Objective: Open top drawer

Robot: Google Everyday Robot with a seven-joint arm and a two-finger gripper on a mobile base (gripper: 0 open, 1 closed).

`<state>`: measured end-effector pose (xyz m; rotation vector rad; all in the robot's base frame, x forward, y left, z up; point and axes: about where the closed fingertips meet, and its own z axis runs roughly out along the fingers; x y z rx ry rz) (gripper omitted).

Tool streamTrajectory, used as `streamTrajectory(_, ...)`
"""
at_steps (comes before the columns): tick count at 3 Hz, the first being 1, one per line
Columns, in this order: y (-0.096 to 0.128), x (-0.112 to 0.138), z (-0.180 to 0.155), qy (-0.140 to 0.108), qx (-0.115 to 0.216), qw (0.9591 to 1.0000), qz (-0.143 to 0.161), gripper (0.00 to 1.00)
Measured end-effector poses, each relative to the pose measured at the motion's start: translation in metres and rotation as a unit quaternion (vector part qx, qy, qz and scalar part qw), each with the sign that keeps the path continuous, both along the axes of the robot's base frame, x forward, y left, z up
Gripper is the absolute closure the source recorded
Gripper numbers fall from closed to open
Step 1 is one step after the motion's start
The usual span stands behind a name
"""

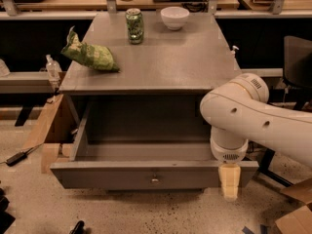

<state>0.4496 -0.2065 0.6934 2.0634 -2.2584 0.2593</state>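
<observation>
Camera view showed the top drawer [107, 175] standing wide open, its knob [155, 180] facing front. The gripper [229, 182] hung at the drawer front's right end; apart or together, I could not tell. A careless sideways swing might knock the drawer shut or askew.

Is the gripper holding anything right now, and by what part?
Nothing that shows. The gripper hangs in front of the right end of the open top drawer, away from its knob; contact with the drawer front cannot be told.
</observation>
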Motion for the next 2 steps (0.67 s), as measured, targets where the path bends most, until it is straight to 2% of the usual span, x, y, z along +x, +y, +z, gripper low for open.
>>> streamTrajectory(1, 0.007, 0.028, 0.07, -0.03, -0.059, 0.9978, -0.001, 0.26)
streamTrajectory(2, 0.012, 0.053, 0.11, -0.058, -0.056, 0.9967, 0.0, 0.5)
